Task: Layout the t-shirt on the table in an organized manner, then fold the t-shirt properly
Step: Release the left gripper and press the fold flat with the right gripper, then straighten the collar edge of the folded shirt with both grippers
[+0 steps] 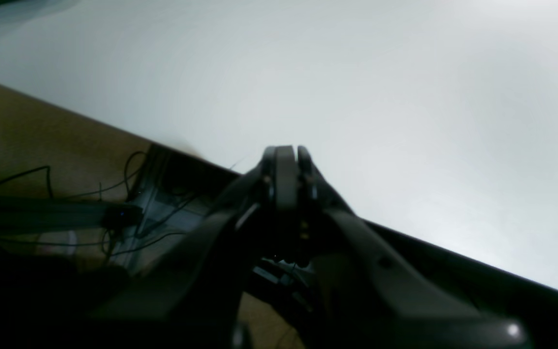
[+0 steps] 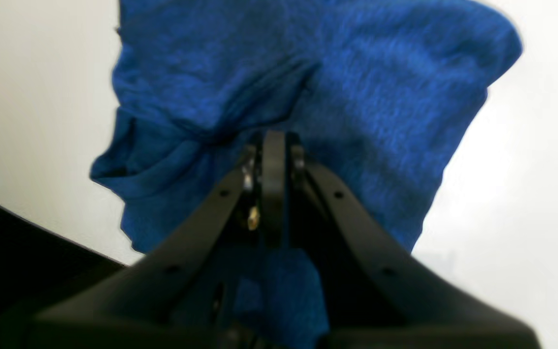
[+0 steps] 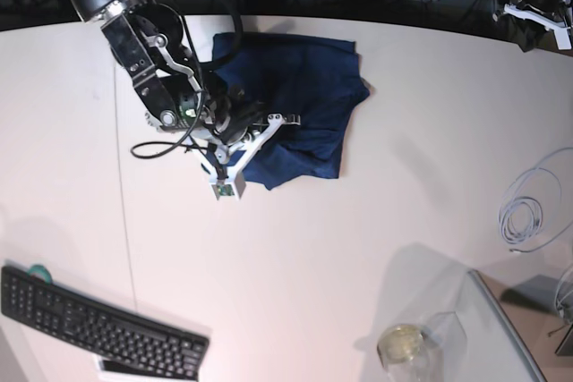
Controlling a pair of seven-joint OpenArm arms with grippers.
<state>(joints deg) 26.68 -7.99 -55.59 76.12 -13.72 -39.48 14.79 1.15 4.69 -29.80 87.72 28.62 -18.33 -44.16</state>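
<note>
The navy-blue t-shirt (image 3: 304,87) lies crumpled at the back middle of the white table (image 3: 313,248). My right gripper (image 2: 274,138) is down on the shirt's left part, jaws together, and the blue cloth (image 2: 356,97) puckers into folds at its tips. In the base view that gripper (image 3: 240,105) sits over the shirt's left edge. My left gripper (image 1: 286,150) is shut with nothing in it, hovering at the table's edge (image 1: 356,72). Its arm (image 3: 537,2) stays at the far right corner, away from the shirt.
A black keyboard (image 3: 98,328) lies at the front left. A glass jar (image 3: 403,346) and a clear tray (image 3: 501,328) stand at the front right, with a coiled white cable (image 3: 528,212) beside them. Below the table edge are floor and cables (image 1: 66,203).
</note>
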